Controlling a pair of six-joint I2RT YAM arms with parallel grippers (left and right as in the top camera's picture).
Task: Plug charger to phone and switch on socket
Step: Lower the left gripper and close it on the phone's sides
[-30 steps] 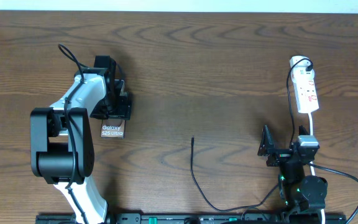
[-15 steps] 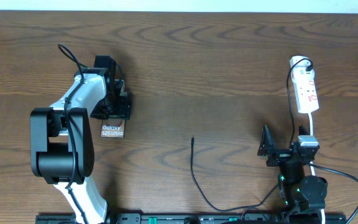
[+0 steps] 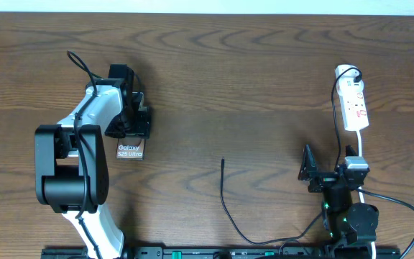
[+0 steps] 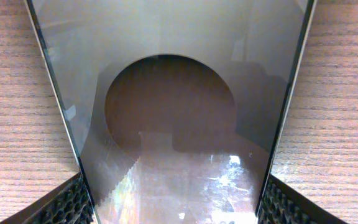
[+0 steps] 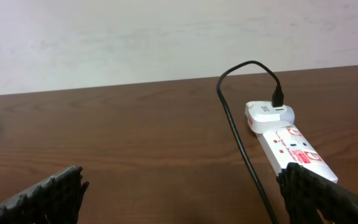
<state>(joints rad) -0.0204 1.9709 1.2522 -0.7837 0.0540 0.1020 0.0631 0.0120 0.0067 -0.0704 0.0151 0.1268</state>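
Observation:
The phone (image 3: pixel 129 150) lies on the wooden table with its white-lettered end poking out below my left gripper (image 3: pixel 130 133). Its glossy face (image 4: pixel 173 93) fills the left wrist view, and the black fingers (image 4: pixel 73 205) press against both long edges, so my left gripper (image 4: pixel 178 208) is shut on it. The charger (image 3: pixel 222 191) trails across the table's middle, plug tip (image 3: pixel 223 161) lying free. The white socket (image 3: pixel 354 106) sits at the far right; the right wrist view shows the socket (image 5: pixel 294 146) ahead to the right. My right gripper (image 3: pixel 329 171) stands wide open, and nothing lies between the fingers of the right gripper (image 5: pixel 179 199).
A white adapter (image 5: pixel 267 113) sits in the far end of the socket, with the black cable (image 5: pixel 241 137) looping out of it and running back toward my right arm. A pale wall (image 5: pixel 166 37) rises behind the table's far edge.

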